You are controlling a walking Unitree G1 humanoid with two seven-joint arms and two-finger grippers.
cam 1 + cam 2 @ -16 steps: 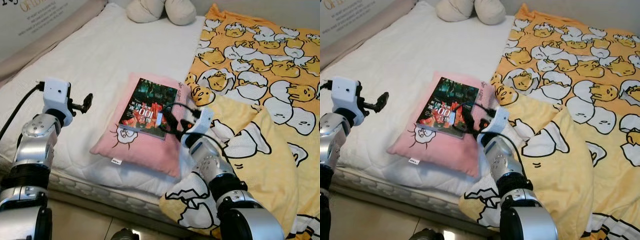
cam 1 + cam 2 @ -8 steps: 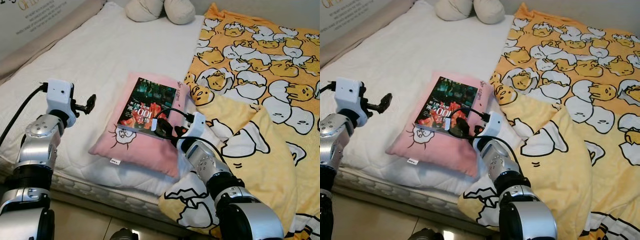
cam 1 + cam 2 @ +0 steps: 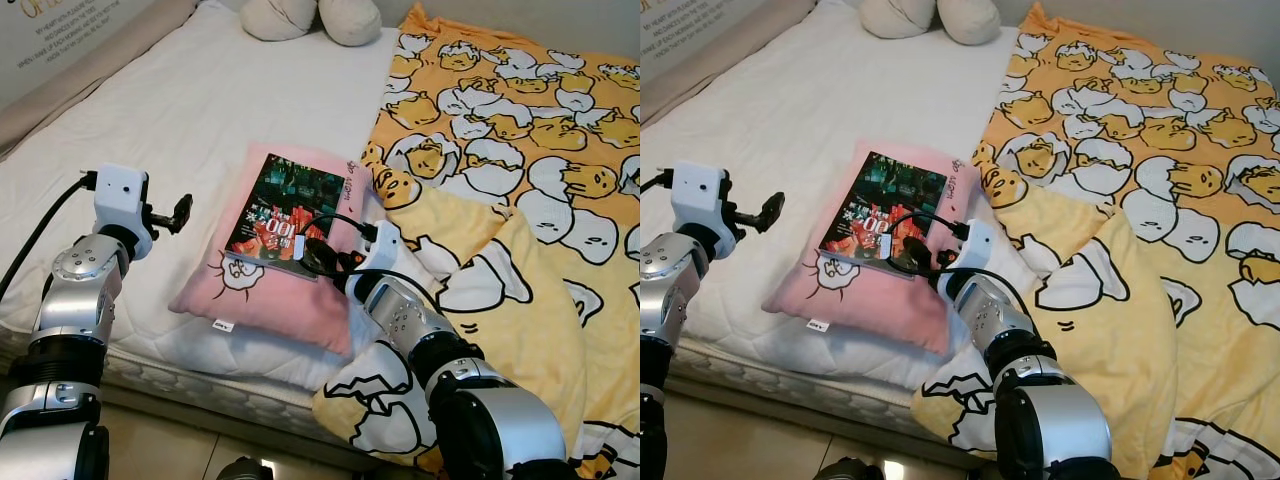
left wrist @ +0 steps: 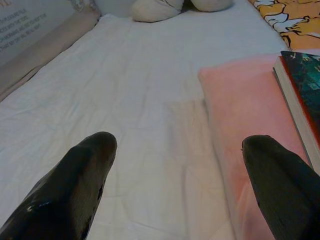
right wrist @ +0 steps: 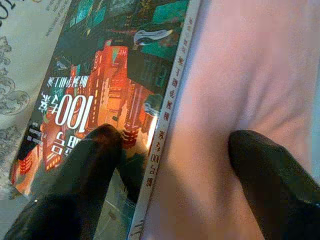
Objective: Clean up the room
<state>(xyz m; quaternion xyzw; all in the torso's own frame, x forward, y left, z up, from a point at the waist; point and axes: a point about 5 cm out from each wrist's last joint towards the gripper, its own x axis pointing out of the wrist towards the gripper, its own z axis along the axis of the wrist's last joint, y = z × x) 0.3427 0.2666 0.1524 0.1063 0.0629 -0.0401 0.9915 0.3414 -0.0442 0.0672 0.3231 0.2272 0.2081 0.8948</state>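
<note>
On the bed: one book (image 3: 282, 214), one pink pillow (image 3: 262, 290), two grippers.

Lying flat atop the pink pillow, the single book sits at about 10 o'clock from the right gripper (image 3: 312, 255), whose two fingers are spread, one finger (image 5: 95, 155) on the cover near the spine edge and the other (image 5: 265, 170) over bare pillow. The left gripper (image 4: 180, 170) hovers at 9 o'clock of the pillow above the white sheet (image 3: 200, 110), its fingers also spread wide and holding nothing. One yellow patterned blanket (image 3: 520, 170) covers the 3 o'clock side; two cream cushions (image 3: 310, 18) rest at 12 o'clock. The right wrist view gives the cover's red and teal artwork and the digits "100"; the eye views give the whole layout.
</note>
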